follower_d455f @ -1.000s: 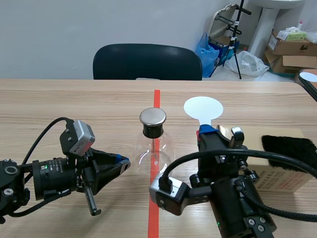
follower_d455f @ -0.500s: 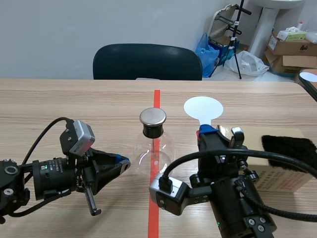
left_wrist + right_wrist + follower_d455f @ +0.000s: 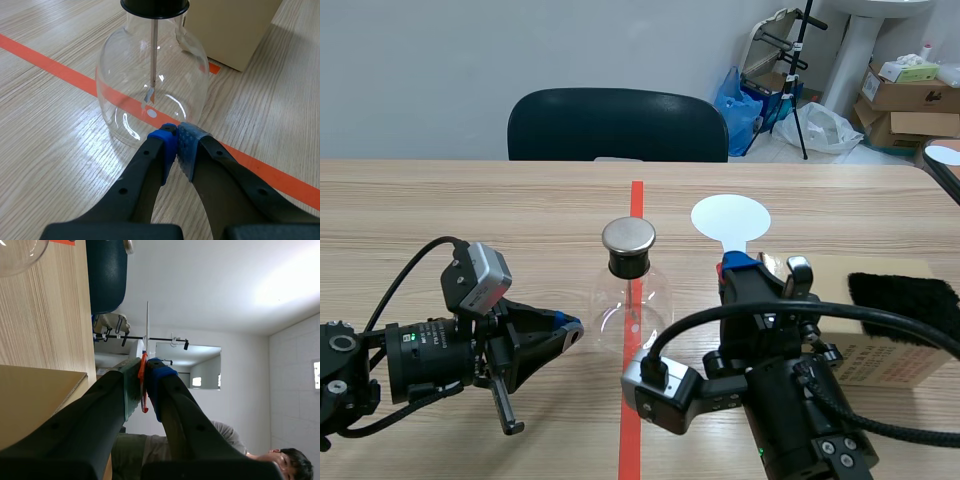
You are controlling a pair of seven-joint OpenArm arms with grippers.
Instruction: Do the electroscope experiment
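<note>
Nothing moved, right gripper [image 3: 144,383] clamps white disc [image 3: 730,217]

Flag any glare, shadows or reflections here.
Scene view: even light, the clear flask faint against the table. Left wrist view: bright glints on its glass. Right wrist view: glare patch on the wall beyond the held paddle.

Wide frontal scene view; close left wrist view, same flask [image 3: 632,292]; right wrist sideways.
</note>
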